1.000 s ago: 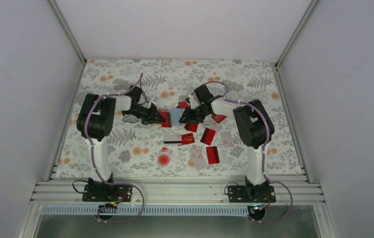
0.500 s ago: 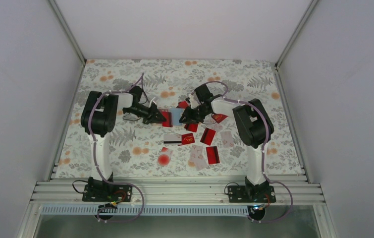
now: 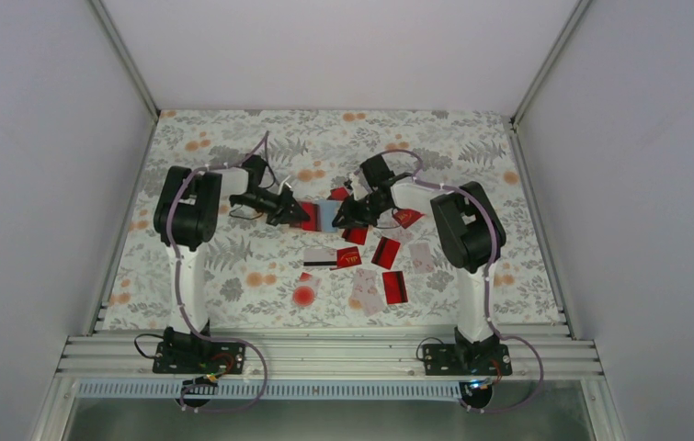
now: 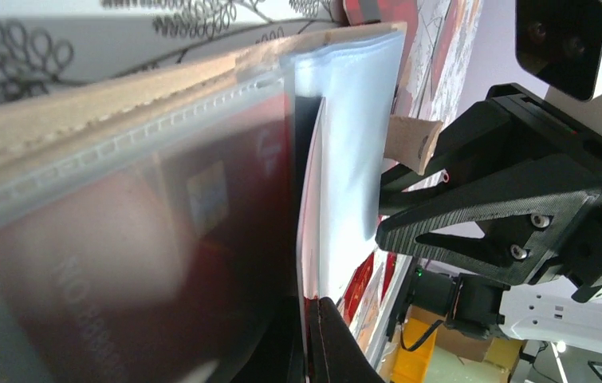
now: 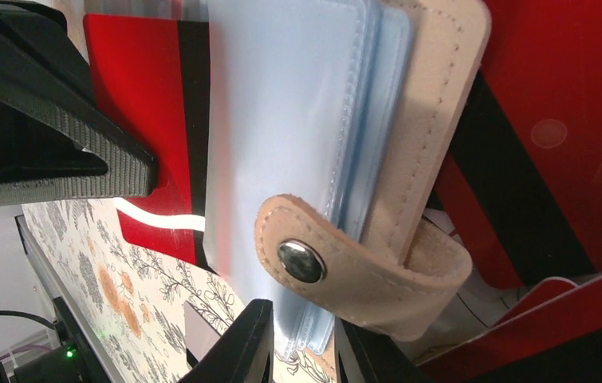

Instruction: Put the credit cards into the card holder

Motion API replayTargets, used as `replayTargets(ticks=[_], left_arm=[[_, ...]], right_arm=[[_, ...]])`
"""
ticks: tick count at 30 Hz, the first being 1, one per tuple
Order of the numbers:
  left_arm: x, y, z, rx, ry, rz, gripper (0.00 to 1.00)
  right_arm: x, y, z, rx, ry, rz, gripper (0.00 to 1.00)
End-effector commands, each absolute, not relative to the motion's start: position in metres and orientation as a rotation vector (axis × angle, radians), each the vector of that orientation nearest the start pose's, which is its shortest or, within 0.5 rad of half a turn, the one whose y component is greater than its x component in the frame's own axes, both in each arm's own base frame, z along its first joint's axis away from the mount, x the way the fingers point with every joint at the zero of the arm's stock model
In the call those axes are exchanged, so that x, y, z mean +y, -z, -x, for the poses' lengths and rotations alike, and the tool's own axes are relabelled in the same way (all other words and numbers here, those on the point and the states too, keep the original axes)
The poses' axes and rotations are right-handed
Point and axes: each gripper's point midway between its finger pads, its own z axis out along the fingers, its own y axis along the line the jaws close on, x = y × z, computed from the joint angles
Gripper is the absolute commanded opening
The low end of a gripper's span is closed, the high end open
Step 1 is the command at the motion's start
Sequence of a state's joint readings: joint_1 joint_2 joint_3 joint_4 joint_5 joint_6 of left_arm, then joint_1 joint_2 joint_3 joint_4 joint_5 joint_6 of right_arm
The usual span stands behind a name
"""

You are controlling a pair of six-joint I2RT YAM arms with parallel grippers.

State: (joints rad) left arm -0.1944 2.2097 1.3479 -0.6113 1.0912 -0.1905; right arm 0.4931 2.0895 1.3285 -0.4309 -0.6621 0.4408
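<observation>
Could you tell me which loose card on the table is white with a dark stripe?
The striped card just left of a red card; the other loose cards are red or pale pink.

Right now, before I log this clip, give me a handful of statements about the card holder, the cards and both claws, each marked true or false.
1. The card holder is open, its light blue sleeves showing. True.
2. Its snap strap is fastened. False: the strap hangs loose with the snap bare.
3. Every credit card is already inside the holder. False: several credit cards lie loose on the floral tablecloth.
4. The right claw is closed on the holder's plastic sleeves. True.
5. The left claw is parked far from the holder. False: it is shut at the holder's other side, by a sleeve with a red card in it.
</observation>
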Motion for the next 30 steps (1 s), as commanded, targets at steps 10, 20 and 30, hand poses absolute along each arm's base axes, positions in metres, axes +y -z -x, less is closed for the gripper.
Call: replayTargets(ticks=[10,20,30], left_arm=[[-0.239,-0.003,-0.372,2.847,1.528,-0.252,0.02],[-0.238,0.004,-0.375,2.899,1.407,-0.352,0.02],[-0.237,-0.003,-0.367,2.914,1.416,-0.365,0.02]], right_arm=[[0.303,0.009,-0.343,2.941,-1.045,0.292,0.21],[0.303,0.004,-0.349,2.935,-1.014,0.334,0.21],[0.302,0.006,-0.354,2.935,-1.014,0.345,0.2]])
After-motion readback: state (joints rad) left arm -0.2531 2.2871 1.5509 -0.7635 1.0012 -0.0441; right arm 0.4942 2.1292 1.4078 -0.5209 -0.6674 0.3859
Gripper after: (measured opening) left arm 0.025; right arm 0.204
